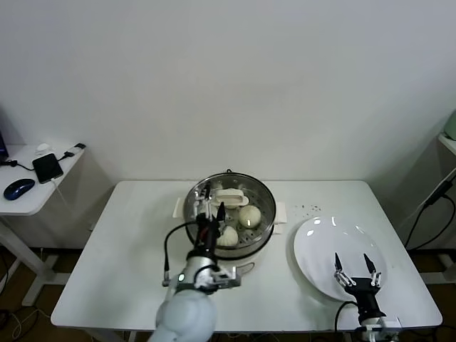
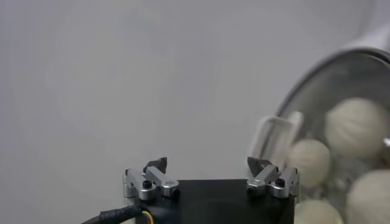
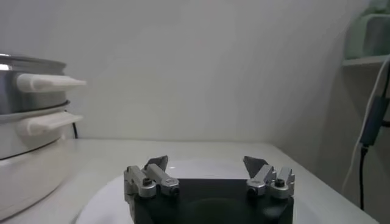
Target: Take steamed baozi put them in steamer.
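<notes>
The left gripper (image 1: 211,208) hangs open and empty over the steamer (image 1: 264,196), where the steamed baozi (image 1: 249,215) sit. The right gripper (image 1: 357,267), spread wide and empty, hovers above the white plate (image 1: 317,239) beside the steamer.

— How is the light? — Bright and even from above; the wall (image 1: 235,78) pales toward the middle and dims at the corners; shadows under the table (image 1: 128,285) edge are soft.

— Any glare? — The steamer (image 1: 231,214) rim shines; the white plate (image 1: 324,246) carries small highlights.

— Focus? — The left wrist view blurs the baozi (image 2: 356,125); the head view stays sharp.
</notes>
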### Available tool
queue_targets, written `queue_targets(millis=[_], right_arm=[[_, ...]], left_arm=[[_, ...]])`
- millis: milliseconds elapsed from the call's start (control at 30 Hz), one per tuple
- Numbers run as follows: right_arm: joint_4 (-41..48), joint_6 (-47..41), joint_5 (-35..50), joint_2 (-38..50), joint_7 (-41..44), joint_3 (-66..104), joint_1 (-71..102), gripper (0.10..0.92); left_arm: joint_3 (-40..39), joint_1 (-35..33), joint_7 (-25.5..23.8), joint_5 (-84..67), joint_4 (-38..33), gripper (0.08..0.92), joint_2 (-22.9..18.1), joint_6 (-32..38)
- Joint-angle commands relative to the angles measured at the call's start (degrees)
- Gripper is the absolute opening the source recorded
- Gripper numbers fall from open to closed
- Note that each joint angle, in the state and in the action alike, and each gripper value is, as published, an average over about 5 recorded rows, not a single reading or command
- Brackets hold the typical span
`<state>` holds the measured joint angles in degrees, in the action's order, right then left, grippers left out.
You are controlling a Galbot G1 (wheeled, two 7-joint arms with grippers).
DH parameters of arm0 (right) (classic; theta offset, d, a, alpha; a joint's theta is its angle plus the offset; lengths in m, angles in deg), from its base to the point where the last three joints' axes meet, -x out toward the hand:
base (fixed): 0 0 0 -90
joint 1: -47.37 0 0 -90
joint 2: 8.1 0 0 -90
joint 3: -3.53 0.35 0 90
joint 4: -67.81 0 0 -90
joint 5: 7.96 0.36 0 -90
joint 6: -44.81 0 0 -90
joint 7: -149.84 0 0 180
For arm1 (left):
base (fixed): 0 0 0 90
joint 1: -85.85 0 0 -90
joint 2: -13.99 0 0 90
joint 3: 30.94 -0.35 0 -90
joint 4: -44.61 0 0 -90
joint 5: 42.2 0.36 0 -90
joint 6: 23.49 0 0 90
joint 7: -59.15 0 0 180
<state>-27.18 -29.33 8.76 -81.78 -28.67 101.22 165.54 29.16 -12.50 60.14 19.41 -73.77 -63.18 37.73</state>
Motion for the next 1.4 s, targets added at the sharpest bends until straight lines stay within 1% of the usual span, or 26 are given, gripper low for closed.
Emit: queue_targets(millis=[33, 133, 233, 300, 433, 567, 800, 1033, 1400], right_arm=[[-1.12, 2.11, 1.36, 0.59, 0.24, -0.22, 1.05, 0.823], [-1.45, 2.58, 1.66, 0.99, 1.55, -0.64, 1.68, 0.823], [-1.57, 3.05, 1.81, 1.3, 2.42, -0.93, 1.95, 0.823], [-1.33, 3.26, 1.91, 1.52, 2.57, -0.99, 1.91, 0.823], [-0.44, 3.54, 2.46, 1.96, 2.46, -1.02, 1.59, 0.823], [0.01, 3.34, 3.26, 2.19, 2.56, -0.95, 1.33, 0.823], [0.62, 2.65, 4.52, 3.24, 3.25, -0.86, 1.72, 0.823], [1.69, 3.22, 5.61, 3.63, 3.22, -0.99, 1.5, 0.823], [1.88, 3.46, 6.12, 3.65, 3.23, -1.33, 1.4, 0.823]], left_arm=[[32.52, -13.62, 13.36, -66.47, -5.72, 0.822, 5.76, 29.04], [37.69, -16.87, 11.9, -82.18, -1.15, 0.823, 8.83, 30.69], [38.22, -18.44, 10.38, -91.08, 4.44, 0.823, 11.11, 33.36], [37.4, -18.5, 8.78, -92.72, 8.69, 0.823, 11.37, 35.64], [35.01, -17.95, 5.49, -92.3, 16.16, 0.823, 10.39, 38.27], [33.21, -18.03, 3.79, -88.95, 19.99, 0.823, 8.85, 40.7], [32.28, -18.95, 3.09, -85.93, 20.21, 0.823, 7.13, 41.99], [32.2, -19.92, 3.24, -82.44, 18.49, 0.823, 6.39, 40.92], [32.43, -20.76, 2.85, -77.34, 16.56, 0.823, 5.36, 41.51]])
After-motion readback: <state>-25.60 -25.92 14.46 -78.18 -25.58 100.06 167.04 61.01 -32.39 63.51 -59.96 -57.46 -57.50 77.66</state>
